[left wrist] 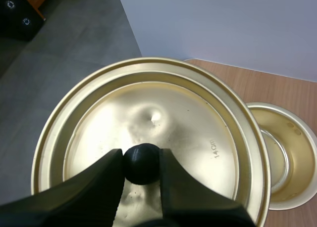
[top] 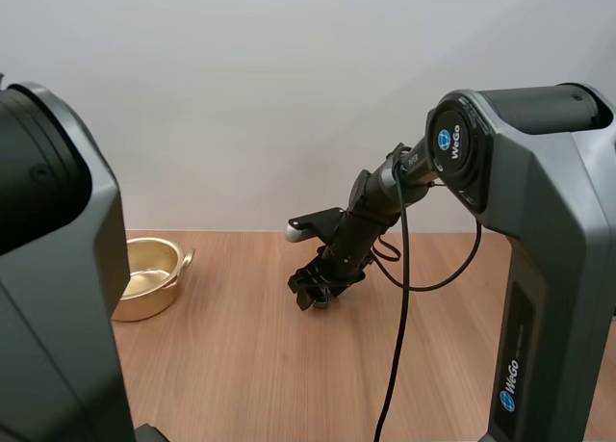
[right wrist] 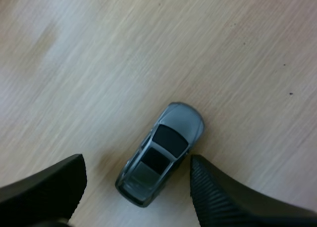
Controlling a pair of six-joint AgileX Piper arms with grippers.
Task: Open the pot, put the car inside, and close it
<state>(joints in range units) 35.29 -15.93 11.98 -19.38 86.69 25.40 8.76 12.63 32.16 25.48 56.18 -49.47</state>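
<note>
left gripper (left wrist: pixel 140 158) pinched on lid (left wrist: pixel 198 123) knob (left wrist: pixel 141 165), lid held off pot | pot (left wrist: pixel 290 153) open on table (top: pixel 250 365) | right gripper (right wrist: pixel 136 161) wide open astride car (right wrist: pixel 163 153) on table, one finger possibly touching it

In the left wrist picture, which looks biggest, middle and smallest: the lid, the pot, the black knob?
1. the lid, though nearness to the camera enlarges it
2. the pot
3. the black knob
</note>
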